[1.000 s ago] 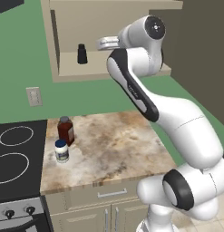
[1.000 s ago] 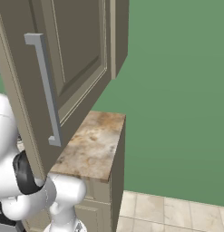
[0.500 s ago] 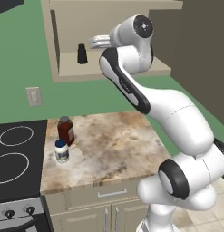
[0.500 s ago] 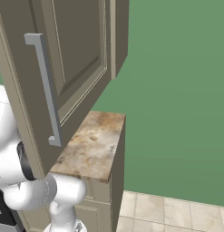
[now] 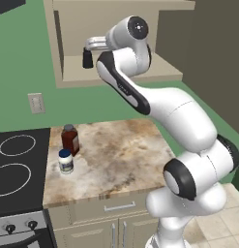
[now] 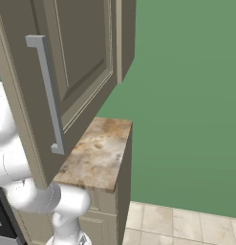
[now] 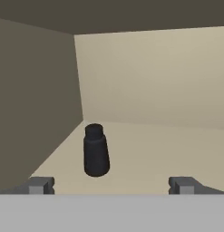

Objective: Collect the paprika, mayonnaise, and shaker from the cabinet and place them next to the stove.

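Shaker (image 7: 95,152) upright in cabinet (image 5: 67,77) | hand (image 7: 111,185) spread wide, short of it | paprika (image 5: 69,139), mayonnaise (image 5: 66,161) on counter (image 5: 116,155)

Glossy white rounded arm (image 5: 174,116) segments with dark joint bands (black disc at the uppermost joint), bulbous white base

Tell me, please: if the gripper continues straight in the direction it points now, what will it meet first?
Most likely the shaker, standing upright on the cabinet shelf ahead of the open gripper. It sits left of centre between the fingertips, so the left finger might touch it first; depth is unclear.
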Controlling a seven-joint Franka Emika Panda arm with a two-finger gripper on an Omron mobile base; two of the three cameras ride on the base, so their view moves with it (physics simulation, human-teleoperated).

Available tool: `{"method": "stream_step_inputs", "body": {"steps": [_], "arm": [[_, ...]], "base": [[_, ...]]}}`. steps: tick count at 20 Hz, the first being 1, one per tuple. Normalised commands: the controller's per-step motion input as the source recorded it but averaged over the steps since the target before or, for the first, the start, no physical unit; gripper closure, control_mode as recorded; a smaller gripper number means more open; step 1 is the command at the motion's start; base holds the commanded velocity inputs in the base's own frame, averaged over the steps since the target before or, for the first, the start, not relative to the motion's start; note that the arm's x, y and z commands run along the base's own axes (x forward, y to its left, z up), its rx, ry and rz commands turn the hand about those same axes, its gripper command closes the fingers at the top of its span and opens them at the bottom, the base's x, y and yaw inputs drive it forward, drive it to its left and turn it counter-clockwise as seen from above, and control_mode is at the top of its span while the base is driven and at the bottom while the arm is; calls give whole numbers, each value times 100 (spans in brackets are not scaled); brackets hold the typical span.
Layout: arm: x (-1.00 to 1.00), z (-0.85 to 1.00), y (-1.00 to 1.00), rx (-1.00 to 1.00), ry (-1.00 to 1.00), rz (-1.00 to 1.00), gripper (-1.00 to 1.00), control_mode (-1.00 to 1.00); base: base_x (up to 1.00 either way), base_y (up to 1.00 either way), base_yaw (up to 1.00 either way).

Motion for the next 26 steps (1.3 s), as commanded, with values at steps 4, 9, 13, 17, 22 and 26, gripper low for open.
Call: {"method": "stream_step_inputs", "body": {"steps": [4, 9, 13, 17, 22, 26], "arm": [[27, 0, 21, 0, 0, 0, -100, -100], [26, -1, 20, 0, 0, 0, -100, -100], [26, -7, 20, 0, 2, 0, -100, -100], [26, -10, 20, 0, 4, 0, -100, -100], [21, -11, 11, 0, 3, 0, -100, -100], [18, -7, 1, 0, 0, 0, -100, -100]], "base": [[0, 0, 0], [0, 0, 0], [0, 0, 0], [0, 0, 0], [0, 0, 0], [0, 0, 0]]}}
